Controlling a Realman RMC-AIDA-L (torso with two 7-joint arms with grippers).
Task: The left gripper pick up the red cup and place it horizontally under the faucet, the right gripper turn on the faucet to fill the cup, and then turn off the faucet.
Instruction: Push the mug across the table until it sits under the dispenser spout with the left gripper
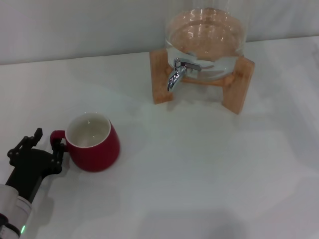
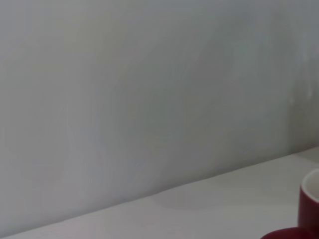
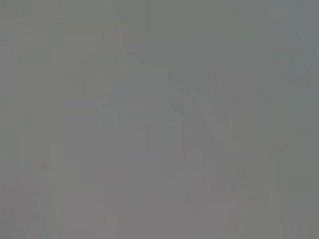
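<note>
The red cup (image 1: 92, 142) stands upright on the white table at the front left, its white inside showing and its small loop handle pointing left. My left gripper (image 1: 48, 140) is at the handle, black fingers spread, one finger (image 1: 36, 134) left of the handle and the other at the loop; I see no squeeze on it. An edge of the cup also shows in the left wrist view (image 2: 309, 209). The chrome faucet (image 1: 175, 74) sticks out of the glass jar (image 1: 205, 37) at the back, spout down. My right gripper is out of view.
The jar holds water and rests on a wooden stand (image 1: 162, 79) at the back centre-right. A pale wall runs behind the table (image 1: 199, 169). The right wrist view shows only flat grey.
</note>
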